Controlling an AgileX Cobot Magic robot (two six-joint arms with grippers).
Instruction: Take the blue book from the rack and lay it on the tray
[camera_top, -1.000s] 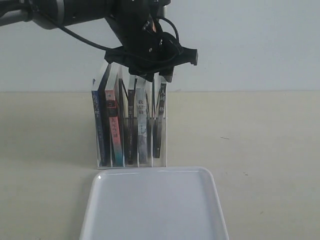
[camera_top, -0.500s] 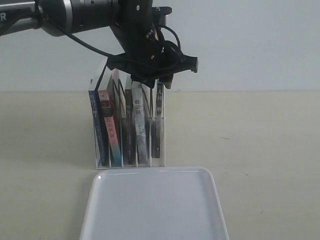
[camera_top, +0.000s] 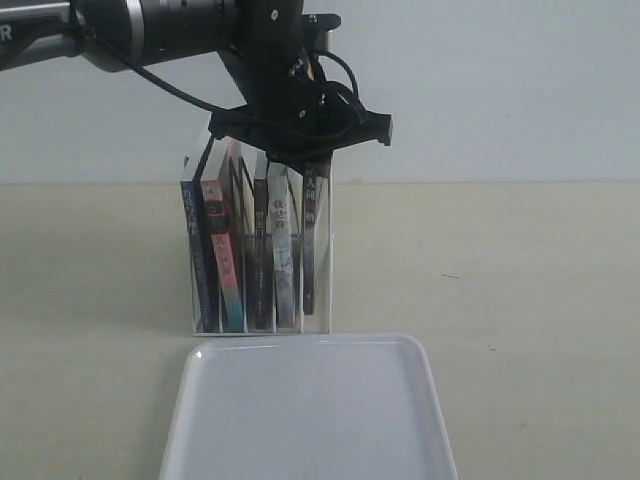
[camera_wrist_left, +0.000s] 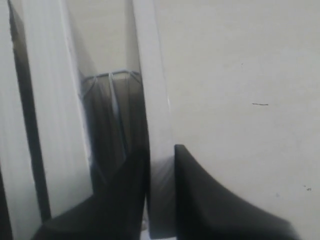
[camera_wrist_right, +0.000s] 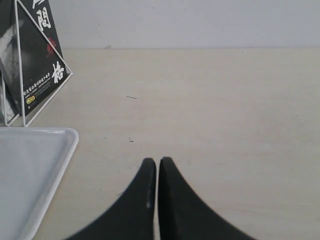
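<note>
Left gripper (camera_top: 315, 168) hangs at the upper middle of the exterior view, on a black arm coming in from the upper left. Its fingers are drawn narrow around the top edge of the black book (camera_top: 313, 235) at the right end of the rack. The left wrist view shows the two dark fingers (camera_wrist_left: 200, 200) pressed against either side of that pale edge.

The beige table (camera_top: 520, 300) fills the lower half of the frame. The white tray (camera_top: 310, 420) lies at the bottom centre, with nothing on it, its far rim just in front of the rack. The white wire rack (camera_top: 329, 270) stands upright at centre, holding a row of upright books.

The blue book (camera_top: 192, 250) sits in the leftmost slot, well apart from the fingers. Beside it stands a pink-and-teal book (camera_top: 228, 270), and further right a grey book (camera_top: 284, 250).

The right gripper (camera_wrist_right: 157, 170) appears only in its own wrist view. Its fingers are pressed together, holding nothing, over bare table near a tray corner.
</note>
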